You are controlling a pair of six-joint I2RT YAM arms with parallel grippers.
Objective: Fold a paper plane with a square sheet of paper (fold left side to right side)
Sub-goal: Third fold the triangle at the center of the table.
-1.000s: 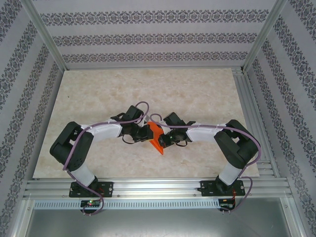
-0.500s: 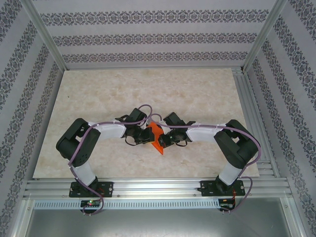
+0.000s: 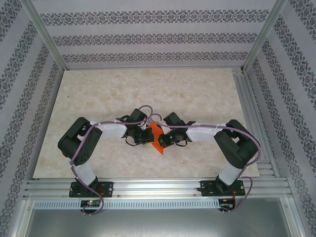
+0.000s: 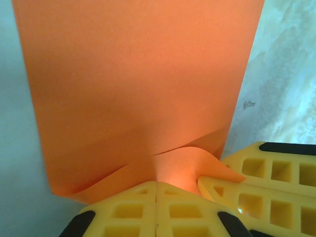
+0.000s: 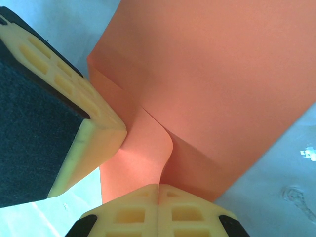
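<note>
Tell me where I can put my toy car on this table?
The table is bare from the arms back to the patterned wall, and along the near strip between the two arm bases. The middle is crowded: the left gripper and right gripper both pinch the orange paper.

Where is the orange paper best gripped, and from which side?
The curled near edge of the square sheet of paper, approached edge-on: it bulges up there, while the rest looks flat. The left gripper and right gripper pinch it there.

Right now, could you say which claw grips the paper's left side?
The left claw, shut on the orange paper at its left side; the right claw pinches the opposite side.
</note>
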